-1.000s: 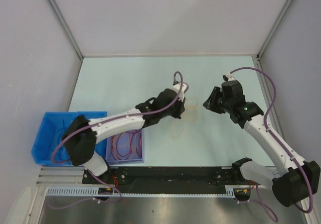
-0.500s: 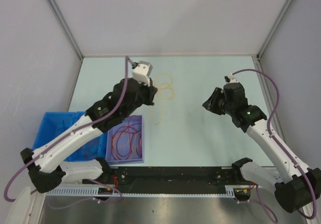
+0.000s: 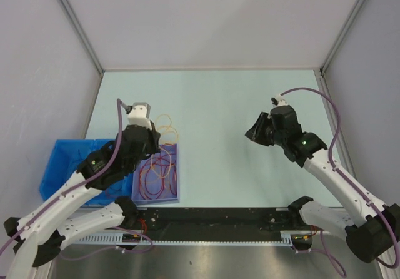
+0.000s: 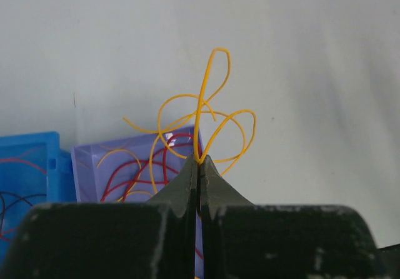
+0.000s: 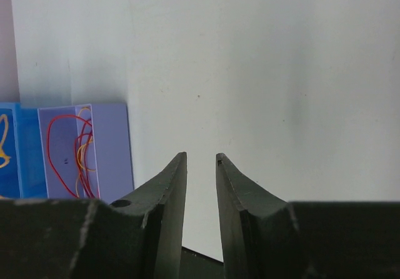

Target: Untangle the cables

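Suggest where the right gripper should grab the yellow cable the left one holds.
Probably the yellow cable at its lone loop jutting farthest past the shut left gripper, coming from the bare table side: that loop stands clear of the other loops and the purple tray.

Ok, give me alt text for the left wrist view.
The left gripper is shut on yellow cable loops that fan out beyond its tips. Behind it a lavender tray holds red cables, with a blue bin to its left.
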`<move>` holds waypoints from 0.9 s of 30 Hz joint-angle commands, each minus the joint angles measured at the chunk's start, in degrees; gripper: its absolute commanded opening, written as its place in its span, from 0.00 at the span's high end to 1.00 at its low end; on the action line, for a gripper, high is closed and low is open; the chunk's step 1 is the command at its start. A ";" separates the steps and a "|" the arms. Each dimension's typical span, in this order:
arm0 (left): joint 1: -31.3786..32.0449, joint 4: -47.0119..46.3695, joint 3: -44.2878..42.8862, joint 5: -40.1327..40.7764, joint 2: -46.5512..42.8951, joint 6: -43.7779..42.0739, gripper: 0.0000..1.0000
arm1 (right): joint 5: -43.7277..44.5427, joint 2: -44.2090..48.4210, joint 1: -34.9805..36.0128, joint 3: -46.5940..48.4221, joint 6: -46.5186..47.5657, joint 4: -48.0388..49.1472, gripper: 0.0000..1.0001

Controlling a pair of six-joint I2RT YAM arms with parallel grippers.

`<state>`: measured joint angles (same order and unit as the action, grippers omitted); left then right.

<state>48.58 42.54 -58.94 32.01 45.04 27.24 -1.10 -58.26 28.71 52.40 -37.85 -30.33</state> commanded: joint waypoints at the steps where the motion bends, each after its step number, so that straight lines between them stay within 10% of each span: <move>1: -0.24 1.92 3.91 -0.64 -0.30 6.23 1.00 | 1.10 -1.07 2.13 0.07 -1.44 2.99 0.71; 27: -9.45 2.02 22.35 -7.48 7.88 24.51 1.00 | 4.09 -0.28 2.76 -1.34 -0.04 0.97 0.73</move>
<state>43.92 47.40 -42.63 29.17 53.84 46.48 2.35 -58.98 31.33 51.16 -38.54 -30.24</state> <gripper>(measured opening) 0.011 0.272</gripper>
